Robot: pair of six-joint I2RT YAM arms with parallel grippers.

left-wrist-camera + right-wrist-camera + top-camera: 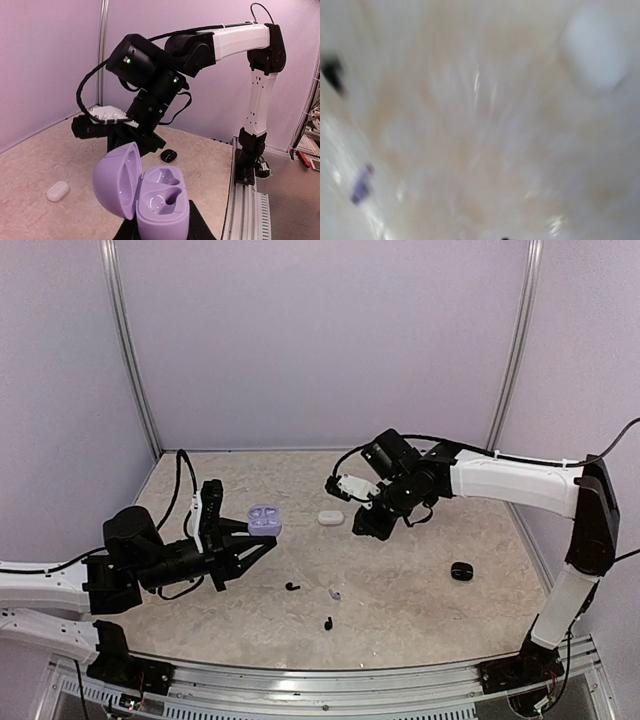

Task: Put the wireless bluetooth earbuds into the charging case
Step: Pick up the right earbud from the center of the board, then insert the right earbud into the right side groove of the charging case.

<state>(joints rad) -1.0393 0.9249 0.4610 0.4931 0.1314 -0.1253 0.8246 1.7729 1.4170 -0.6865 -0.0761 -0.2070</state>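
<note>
Three earbuds lie loose on the table (420,610), none touching another. Nearest the arm bases is the near black bud (328,622). Just beyond it is the lavender bud (335,593), and to that one's left lies the far black bud (292,586).

Three cases show, one of each colour. The left gripper (258,537) is clamped on the lavender case (162,200) and holds it above the table, a dark finger at either side of its base. Its lid stands open on the left in the left wrist view, and its two wells hold nothing. The black case (461,571) sits closed on the table at the right, well apart from the buds. Farther back, the white case (331,518) lies closed near the middle. The right gripper (365,527) hangs just to its right with fingers clenched together; whether anything is pinched between them cannot be told.

The right wrist view is a blur: one dark smear, one lavender smear and one pale blob over the speckled surface. No lettering can be read on any case or arm.
</note>
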